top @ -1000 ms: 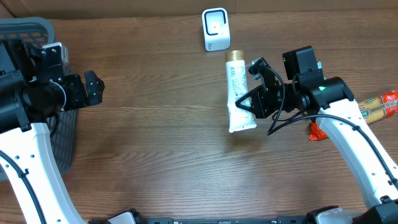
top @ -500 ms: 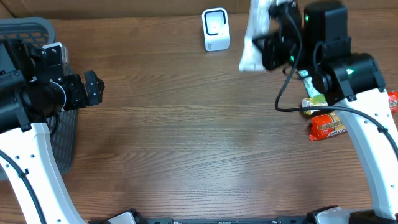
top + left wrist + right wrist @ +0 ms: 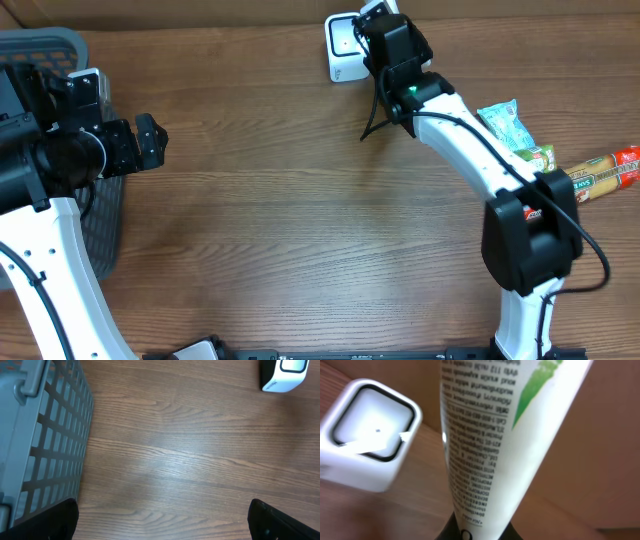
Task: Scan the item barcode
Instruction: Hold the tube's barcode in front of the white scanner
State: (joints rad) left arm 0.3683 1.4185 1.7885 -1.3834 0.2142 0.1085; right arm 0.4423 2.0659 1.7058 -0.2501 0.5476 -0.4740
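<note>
Wooden table (image 3: 300,230): your right gripper (image 3: 385,25) clamped the light, squashy-looking tube (image 3: 485,435), best held near an end, at two o'clock of the scanner (image 3: 345,45); left gripper (image 3: 152,140) gaped.

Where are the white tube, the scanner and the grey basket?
white tube (image 3: 490,445): right wrist view, on its printed side.
scanner (image 3: 372,425): right wrist view, on its window.
grey basket (image 3: 55,450): left wrist view, on its slotted wall.

scanner (image 3: 367,435): white box | tube (image 3: 485,445): white, green-striped, printed, just beside scanner
</note>
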